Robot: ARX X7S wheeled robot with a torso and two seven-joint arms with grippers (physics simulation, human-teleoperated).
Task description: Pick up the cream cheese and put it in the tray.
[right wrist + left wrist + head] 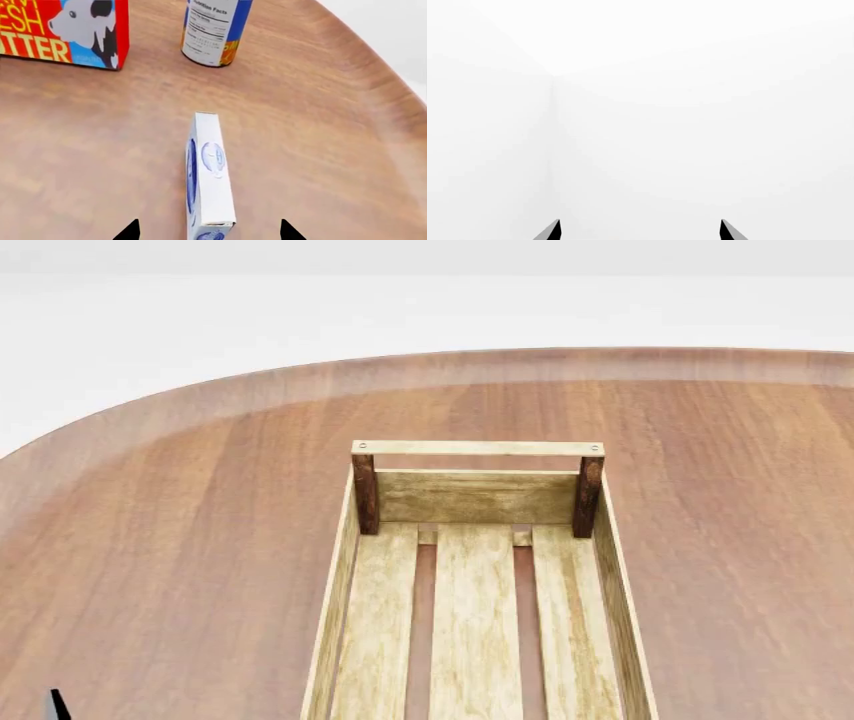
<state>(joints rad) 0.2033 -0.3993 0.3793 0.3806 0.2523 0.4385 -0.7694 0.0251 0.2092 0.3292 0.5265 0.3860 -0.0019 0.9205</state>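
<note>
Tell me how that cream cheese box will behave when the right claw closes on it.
The cream cheese stands on a narrow edge between the open right claw tips, so a nudge would probably tip it flat. It looks like thin carton: likely light, and it may dent under hard squeezing. Its flat faces should grip fairly well.

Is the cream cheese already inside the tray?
No, the tray holds nothing in the head view, and the cream cheese stands on the table.
</note>
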